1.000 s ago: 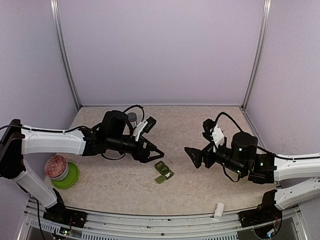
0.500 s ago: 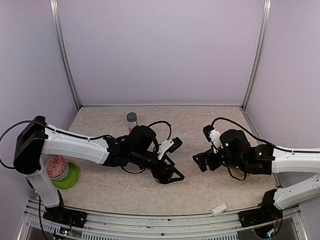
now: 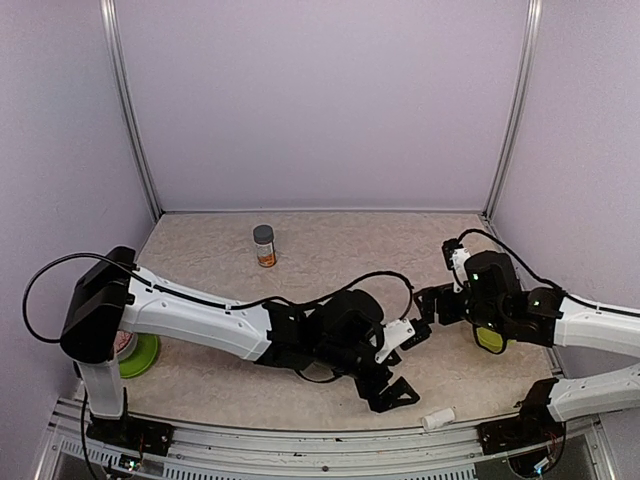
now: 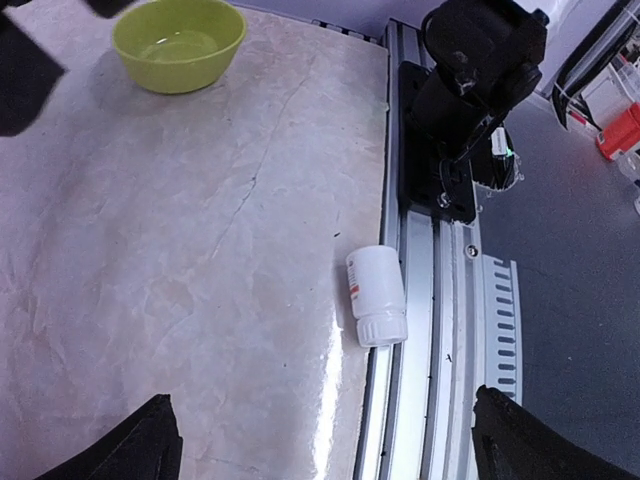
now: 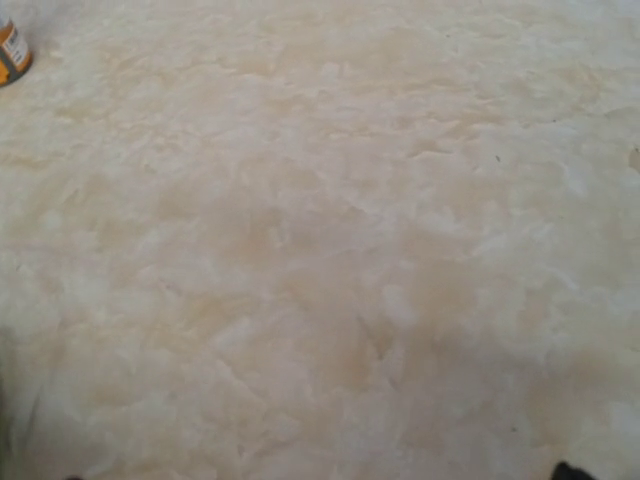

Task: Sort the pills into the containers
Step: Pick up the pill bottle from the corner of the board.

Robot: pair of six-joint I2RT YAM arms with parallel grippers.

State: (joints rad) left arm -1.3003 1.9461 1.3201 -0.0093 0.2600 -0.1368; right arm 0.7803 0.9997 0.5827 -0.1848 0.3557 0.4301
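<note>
Bottles and a bowl are in view, but no loose pills show. My left arm reaches across the table to the front right. Its gripper (image 3: 395,393) is open and empty above the front edge. In the left wrist view its fingertips (image 4: 150,450) stand wide apart, just short of a white pill bottle (image 4: 375,297) lying on its side against the rail. That white bottle (image 3: 438,419) also shows in the top view. My right gripper (image 3: 431,303) points left at the right side, open and empty. The right wrist view shows mostly bare table and one dark fingertip (image 5: 568,470).
An orange pill bottle (image 3: 264,245) with a grey cap stands at the back; the same orange bottle (image 5: 12,50) sits in the right wrist view's corner. A lime-green bowl (image 4: 180,42) sits under the right arm (image 3: 490,338). A green dish (image 3: 140,356) is at the left edge. The metal rail (image 4: 430,330) borders the front.
My left arm has swung right and forward to the front edge, its jaws opening wide, and now covers where the green pill box lay. My right arm has drawn back to the right.
</note>
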